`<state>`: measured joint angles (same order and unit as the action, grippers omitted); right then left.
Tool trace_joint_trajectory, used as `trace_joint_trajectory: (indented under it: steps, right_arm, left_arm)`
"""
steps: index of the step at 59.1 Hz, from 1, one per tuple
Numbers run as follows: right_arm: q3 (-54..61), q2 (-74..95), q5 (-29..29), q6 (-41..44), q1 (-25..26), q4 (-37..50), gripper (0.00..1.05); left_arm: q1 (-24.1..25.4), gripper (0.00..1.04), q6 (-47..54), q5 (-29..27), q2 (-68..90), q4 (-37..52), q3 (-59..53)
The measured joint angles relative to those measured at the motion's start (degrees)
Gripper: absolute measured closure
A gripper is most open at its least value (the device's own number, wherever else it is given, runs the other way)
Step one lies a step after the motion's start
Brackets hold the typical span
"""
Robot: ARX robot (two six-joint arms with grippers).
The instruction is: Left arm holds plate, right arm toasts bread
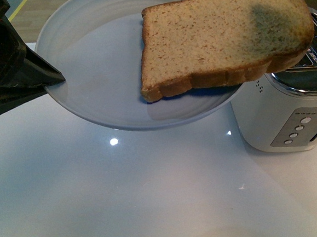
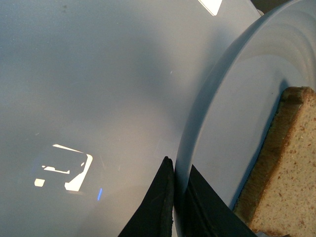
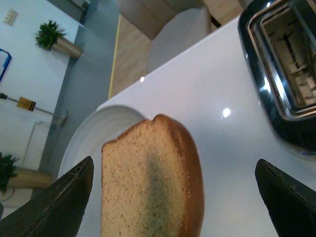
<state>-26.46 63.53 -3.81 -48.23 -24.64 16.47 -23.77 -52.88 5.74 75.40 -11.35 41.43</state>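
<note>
The pale blue-grey plate (image 1: pixel 96 63) hangs tilted above the white table, and my left gripper (image 1: pixel 55 79) is shut on its left rim. In the left wrist view the two black fingers of that gripper (image 2: pixel 180 167) pinch the plate's rim (image 2: pixel 207 123). The bread (image 1: pixel 223 36) lies on the plate, its rounded crust end overhanging the right rim toward the toaster. From the right wrist, the right gripper (image 3: pixel 174 165) stands open, its fingers wide apart on either side of the bread (image 3: pixel 148 187) and not touching it. A dark patch of mould is on the slice.
A white and chrome toaster (image 1: pixel 279 114) stands on the table at the right, its open slot (image 3: pixel 289 64) just beyond the bread. The glossy white table (image 1: pixel 153 196) lies below the plate. Past the table's far edge there is wooden floor (image 3: pixel 133 54).
</note>
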Motion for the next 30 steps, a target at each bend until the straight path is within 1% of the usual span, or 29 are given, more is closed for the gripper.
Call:
trace_joint_trajectory:
  steps: [8,11,13,18,24,26,27,28,30]
  right_arm:
    - [-0.2,3.1,0.5,-2.45,-0.37,2.47,0.09]
    - [-0.37,3.85,0.57,-3.19,-0.39,3.06,0.12]
    - [-0.48,4.57,0.7,-3.52,-0.39,3.54,0.17]
    - [-0.61,6.19,0.92,-4.44,-0.46,4.44,0.26]
    - [-0.81,7.69,1.25,-5.01,-0.68,4.9,0.32]
    - [-0.92,8.15,1.27,-5.16,-0.83,5.03,0.36]
    - [-0.96,8.33,1.27,-5.2,-0.9,5.14,0.39]
    - [-1.05,8.66,1.27,-5.38,-1.05,5.33,0.44]
    - [-1.18,8.94,1.29,-5.49,-1.22,5.6,0.51]
  left_arm:
    - [0.15,1.02,-0.04,0.09,0.0,0.0,0.0]
    - [0.15,1.02,-0.04,0.22,0.0,0.0,0.02]
    - [0.15,1.02,-0.13,0.24,0.0,0.0,0.02]
    - [0.2,1.02,-0.28,0.28,0.0,0.0,0.02]
    - [0.33,1.02,-0.35,0.28,0.0,0.0,0.02]
    - [0.39,1.02,-0.37,0.33,0.0,0.0,0.02]
    - [0.42,1.02,-0.37,0.35,0.0,0.0,0.02]
    - [0.48,1.02,-0.37,0.39,0.0,0.0,0.02]
    - [0.55,1.02,-0.37,0.44,0.0,0.0,0.0]
